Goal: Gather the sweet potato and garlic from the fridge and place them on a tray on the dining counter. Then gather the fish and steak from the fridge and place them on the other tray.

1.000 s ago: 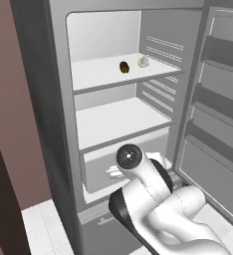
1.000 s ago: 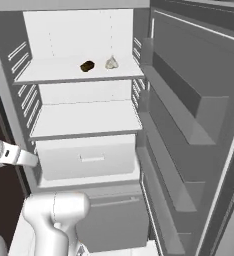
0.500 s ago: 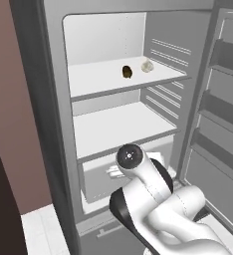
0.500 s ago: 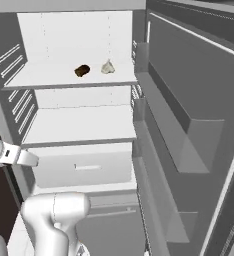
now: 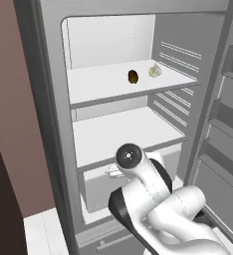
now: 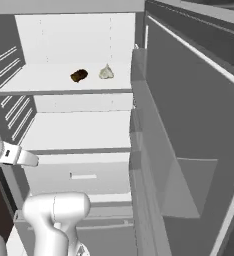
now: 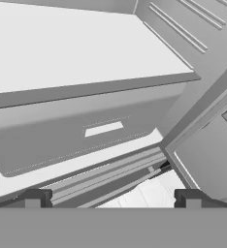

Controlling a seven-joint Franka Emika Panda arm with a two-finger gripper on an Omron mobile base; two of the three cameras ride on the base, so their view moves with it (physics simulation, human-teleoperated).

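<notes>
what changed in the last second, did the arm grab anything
Nothing was grabbed. The base drove, shifting both base views across the open light-grey fridge. The small dark-brown sweet potato and pale garlic bulb stayed side by side on the top shelf; the gripper stayed open and empty.

Sweet potato [image 5: 133, 76] left of garlic [image 5: 155, 71], probably apart.

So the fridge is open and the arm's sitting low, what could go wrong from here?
The sweet potato and garlic lie close together on the top shelf, so reaching for one could nudge the other. The open gripper points at the drawer well below them; lifting it risks clipping the middle shelf's edge. The open door stands near on the right.
</notes>
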